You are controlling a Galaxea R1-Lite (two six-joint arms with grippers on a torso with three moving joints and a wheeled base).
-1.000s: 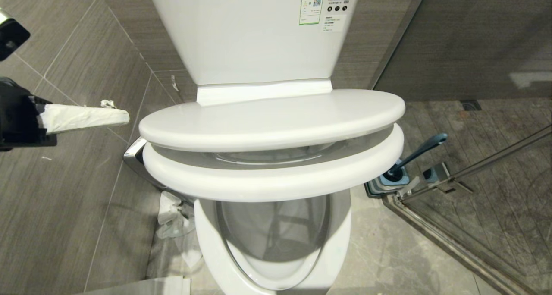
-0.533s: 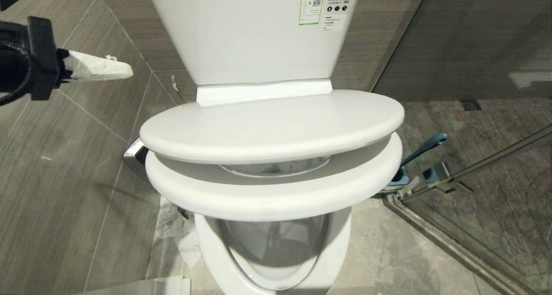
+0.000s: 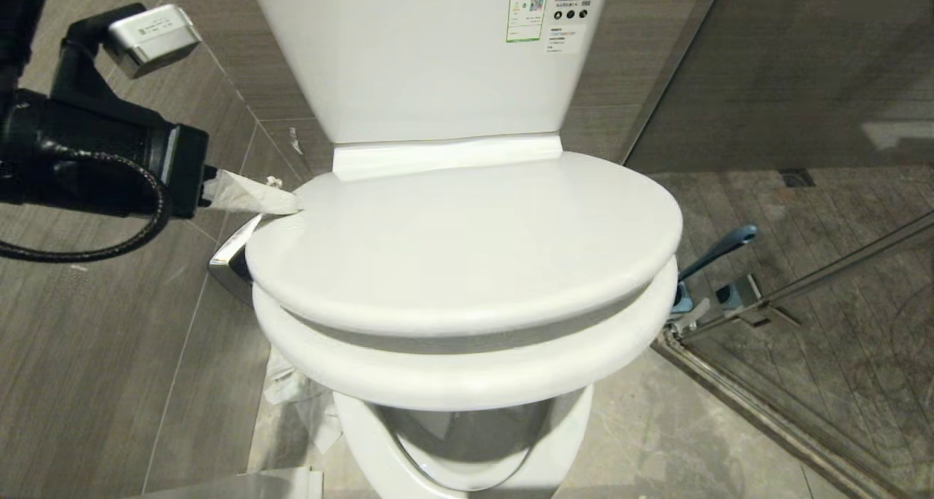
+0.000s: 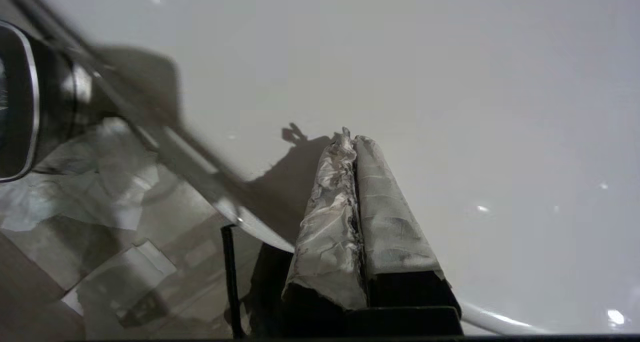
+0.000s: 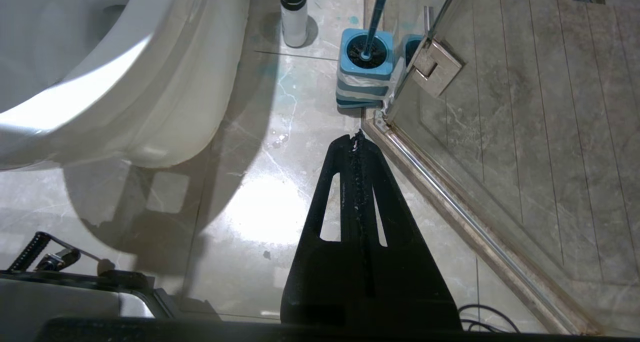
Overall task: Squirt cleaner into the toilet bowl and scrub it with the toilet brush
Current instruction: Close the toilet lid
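The white toilet lid [image 3: 467, 244] and seat [image 3: 467, 371] are tilted far down over the bowl [image 3: 467, 441], of which only the front shows. My left gripper [image 3: 292, 203], fingers wrapped in white tape, is shut and empty, its tip [image 4: 350, 137] against the lid [image 4: 450, 82] at its rear left edge. The toilet brush [image 3: 719, 249] has a blue handle and stands in a blue holder [image 5: 365, 57] on the floor right of the toilet. Beside the holder stands a white cleaner bottle [image 5: 294, 12] with a black band. My right gripper [image 5: 357, 134] hangs shut and empty over the floor, short of the holder.
The cistern [image 3: 430, 54] with a green label rises behind the lid. A glass shower door [image 3: 803, 295] with a metal hinge [image 5: 435, 64] runs along the right. Crumpled plastic sheet [image 3: 299, 397] lies on the floor left of the bowl.
The lid and seat have swung down towards the bowl, covering most of it. My left gripper has moved right, from out by the wall to the lid's rear left edge.
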